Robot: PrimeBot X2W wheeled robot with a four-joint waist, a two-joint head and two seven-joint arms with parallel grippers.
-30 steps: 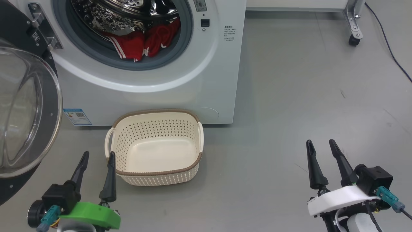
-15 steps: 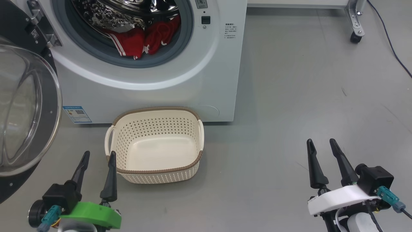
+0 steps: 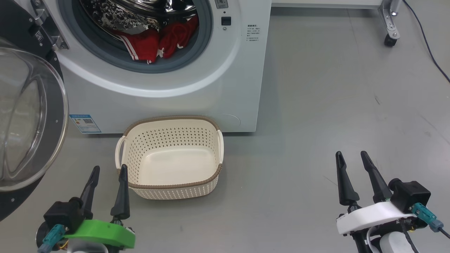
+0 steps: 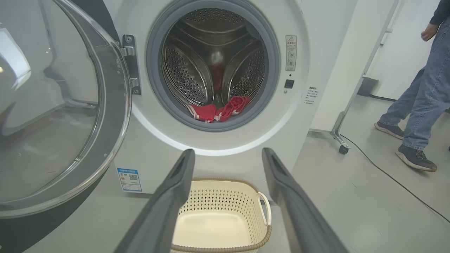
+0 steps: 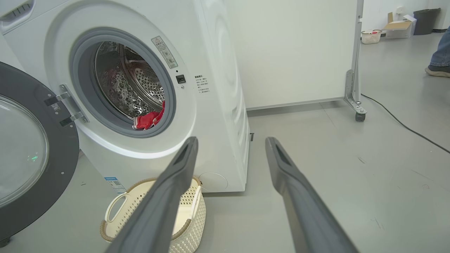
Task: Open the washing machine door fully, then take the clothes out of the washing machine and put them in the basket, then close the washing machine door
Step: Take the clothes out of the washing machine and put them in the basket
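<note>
From my head, my left gripper [image 3: 109, 167] and my right gripper [image 3: 351, 153] hung low, both spread wide, holding nothing. The basket [image 3: 172, 118] sat just before the washing machine [image 3: 228, 88]. Through my left wrist, the clothes [image 4: 218, 111] lay at the drum's [image 4: 182, 70] front lip (a red heap), beside the washing machine door [image 4: 52, 105], swung open. Through my right wrist, a person's shoe [image 5: 437, 70] showed far off.

The basket [image 3: 168, 119] sits just ahead of the left gripper [image 3: 109, 167], open-topped; the swung-out door [image 3: 21, 116] walls its left. Beyond, the drum [image 3: 116, 15] mouth gapes. Open floor [image 3: 316, 105] lies before the right gripper [image 3: 351, 153].
</note>
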